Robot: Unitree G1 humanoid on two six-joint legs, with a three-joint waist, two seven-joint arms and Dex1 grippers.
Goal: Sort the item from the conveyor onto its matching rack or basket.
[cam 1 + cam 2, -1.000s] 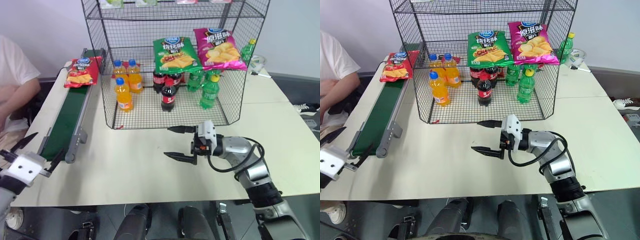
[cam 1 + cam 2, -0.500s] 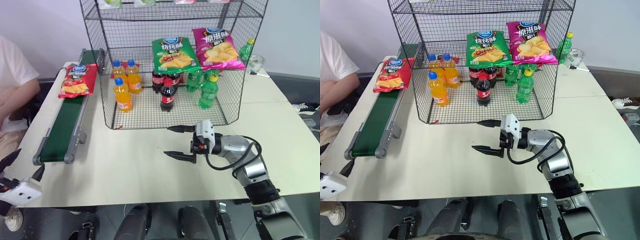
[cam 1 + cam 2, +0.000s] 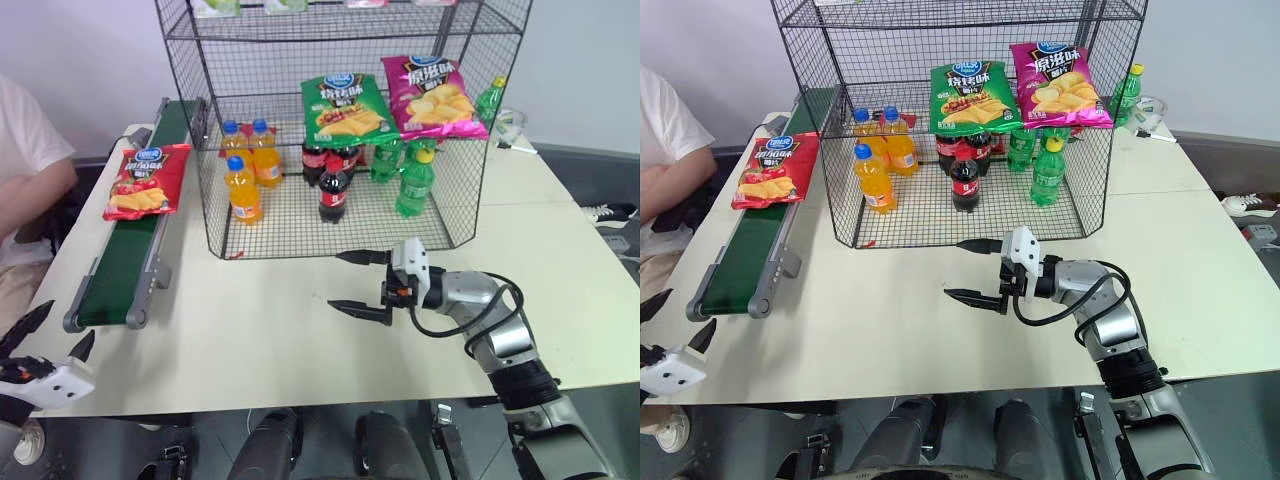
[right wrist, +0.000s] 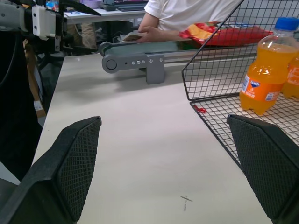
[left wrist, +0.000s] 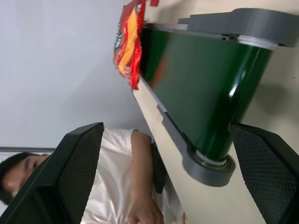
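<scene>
The red chips bag (image 3: 138, 180) lies flat on the dark green conveyor (image 3: 125, 262), about halfway along the belt on the table's left side. Right of the belt stands the tall black wire rack (image 3: 290, 226). My left gripper (image 3: 55, 335) hangs open and empty off the table's front left corner, short of the belt's near roller and pointing along it; its wrist view looks up the belt (image 5: 201, 84) to the bag (image 5: 128, 39). My right gripper (image 3: 336, 281) is open and empty over the table in front of the rack, pointing left.
The rack's bottom tier holds orange soda bottles (image 3: 243, 188), cola bottles (image 3: 333, 188) and green bottles (image 3: 417, 183). A green chips bag (image 3: 345, 106) and a magenta one (image 3: 435, 96) lie on the tier above. A person (image 3: 25, 190) sits left of the conveyor.
The red bag has ridden down the belt toward the near end. My left gripper has dropped and drawn back off the table's front left corner while rolling. The right gripper stayed still.
</scene>
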